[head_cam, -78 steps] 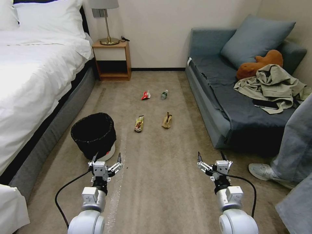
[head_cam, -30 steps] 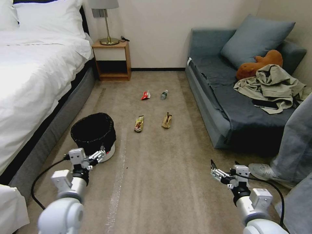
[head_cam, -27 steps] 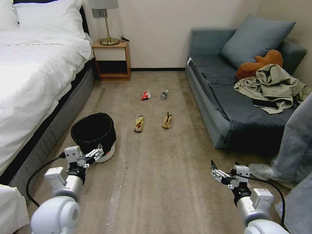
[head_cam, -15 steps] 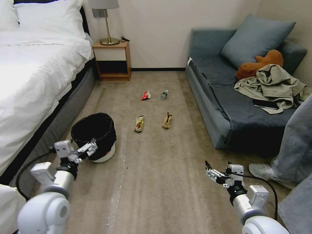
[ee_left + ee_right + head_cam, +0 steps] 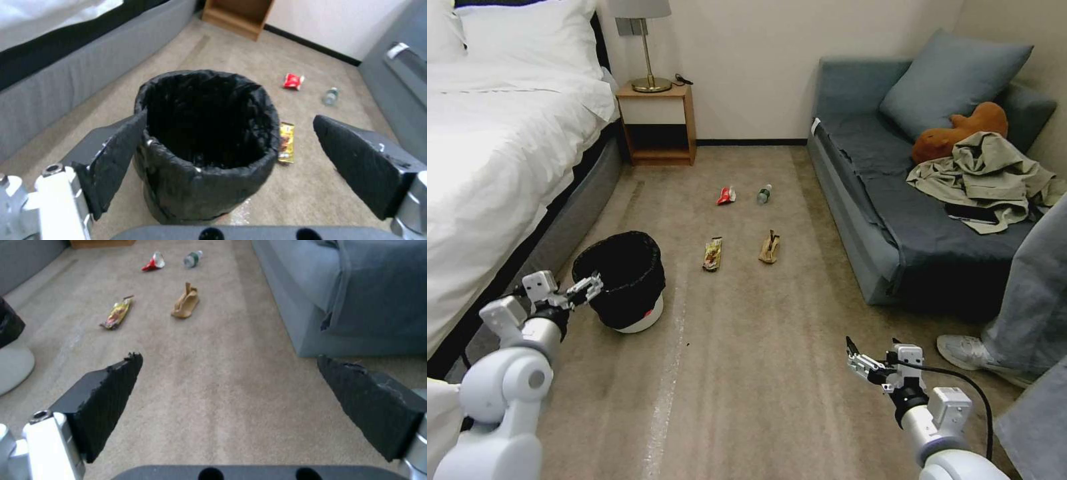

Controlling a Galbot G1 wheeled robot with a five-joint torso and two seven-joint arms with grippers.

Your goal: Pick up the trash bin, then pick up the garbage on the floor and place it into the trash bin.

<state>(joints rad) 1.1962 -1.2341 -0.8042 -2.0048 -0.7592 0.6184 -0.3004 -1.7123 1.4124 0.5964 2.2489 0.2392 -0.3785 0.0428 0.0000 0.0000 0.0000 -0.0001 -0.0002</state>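
The trash bin (image 5: 620,280), white with a black bag over its rim, stands on the floor (image 5: 747,347) near the bed. My left gripper (image 5: 587,287) is open at the bin's left rim; in the left wrist view the bin (image 5: 204,133) sits close in front of the gripper (image 5: 229,118). The garbage lies farther ahead: a red-white wrapper (image 5: 726,195), a small bottle (image 5: 764,194), a yellow-brown wrapper (image 5: 713,254) and a brown paper bag (image 5: 770,247). My right gripper (image 5: 868,357) hangs open and empty over bare carpet, low on the right.
A white bed (image 5: 494,167) runs along the left and a grey-blue sofa (image 5: 894,220) along the right. A wooden nightstand (image 5: 657,123) stands at the far wall. A person's leg and shoe (image 5: 977,350) are beside my right arm.
My left arm has swung out to the left and forward, bringing its open gripper to the bin's rim. My right arm has drawn back and to the right. The garbage has not moved.
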